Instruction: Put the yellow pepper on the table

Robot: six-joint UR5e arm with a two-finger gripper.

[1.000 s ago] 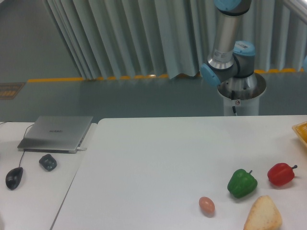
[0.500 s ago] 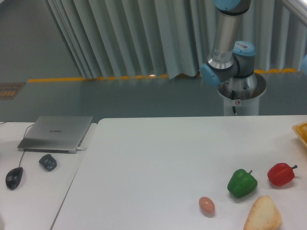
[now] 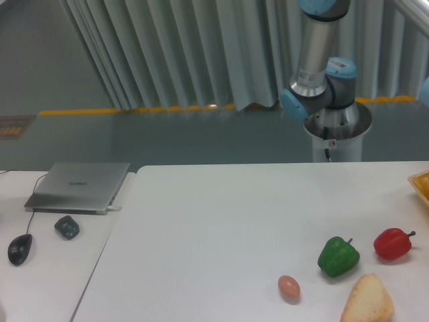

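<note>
We cannot see the yellow pepper; only a yellow object (image 3: 420, 185), cut off by the frame, sits at the right edge of the large white table (image 3: 221, 228). Near the front right lie a red pepper (image 3: 393, 243), a green pepper (image 3: 338, 256), an egg (image 3: 289, 288) and a bread wedge (image 3: 368, 300). The table's middle and left are bare. Behind the far edge stands the robot arm (image 3: 322, 60); its end effector is out of view. A laptop (image 3: 79, 186) and mouse (image 3: 19, 249) rest on the left table.

My arm (image 3: 320, 64) runs off the top edge at 1 o'clock, so my fingers are out of frame. Yellow basket (image 3: 420, 184) is clipped at 3 o'clock, contents hidden; bread wedge (image 3: 368, 301) is cut by the bottom edge at 5 o'clock.
</note>
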